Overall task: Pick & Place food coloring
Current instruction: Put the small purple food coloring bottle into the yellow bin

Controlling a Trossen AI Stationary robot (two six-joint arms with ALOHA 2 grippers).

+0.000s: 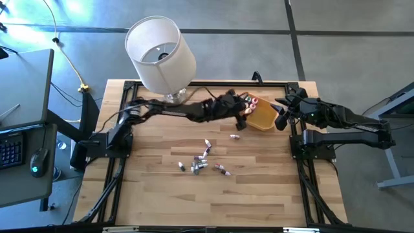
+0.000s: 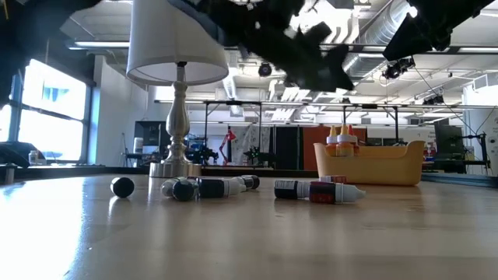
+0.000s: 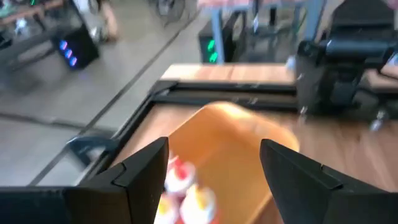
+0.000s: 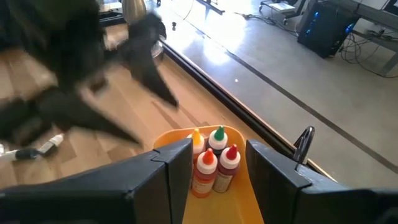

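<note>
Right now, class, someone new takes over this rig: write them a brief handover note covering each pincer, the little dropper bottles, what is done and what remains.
Left pincer: open, empty, above the orange plastic bowl.
Right pincer: part open, hovering over the bowl's end, not touching it.
Done: four small capped dropper bottles stand in the bowl, with red, orange and green caps.
Left: a scatter of bottles lying on the wooden table, one nearer the bowl.
</note>
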